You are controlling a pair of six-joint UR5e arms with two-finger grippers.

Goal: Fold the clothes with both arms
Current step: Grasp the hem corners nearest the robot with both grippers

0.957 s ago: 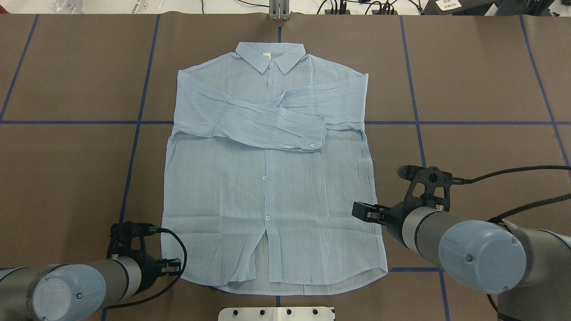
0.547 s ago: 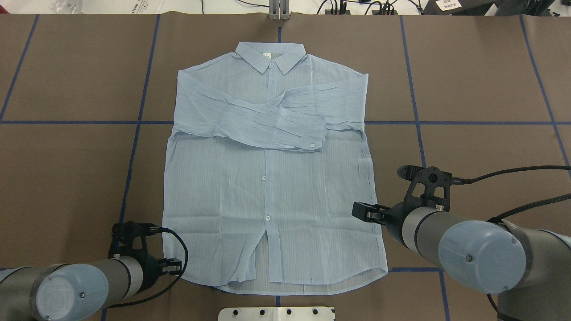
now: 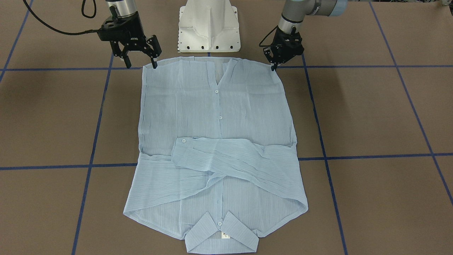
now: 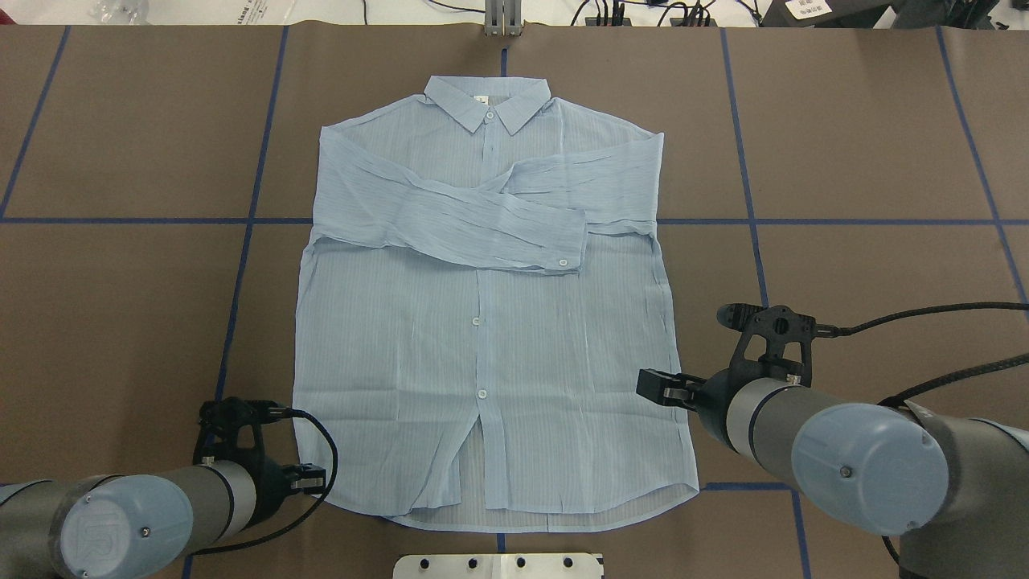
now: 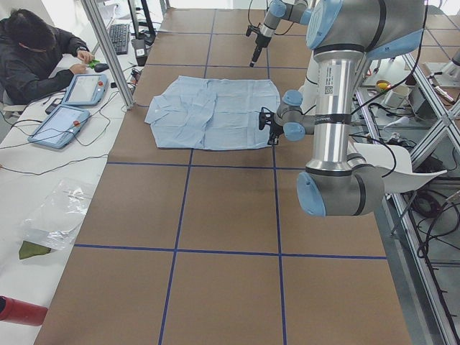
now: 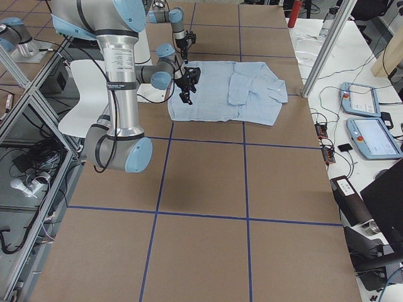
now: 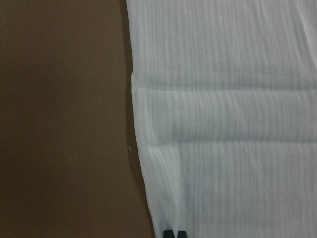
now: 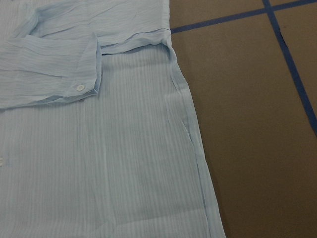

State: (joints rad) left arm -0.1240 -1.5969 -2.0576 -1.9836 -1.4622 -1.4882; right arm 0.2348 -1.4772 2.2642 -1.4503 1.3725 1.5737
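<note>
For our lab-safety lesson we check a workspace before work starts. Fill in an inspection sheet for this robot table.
Surface: brown table, blue taped grid lines.
Job's things: blue shirt lying flat, front up, sleeves crossed over the chest.
Clutter: nothing seen.
Grippers: right gripper open at one hem corner; left gripper shut at the other, grip on cloth unclear.
Cables: black cables run from both wrists.
Surroundings: white base by the shirt's hem; person seated at a side desk with tablets.
</note>
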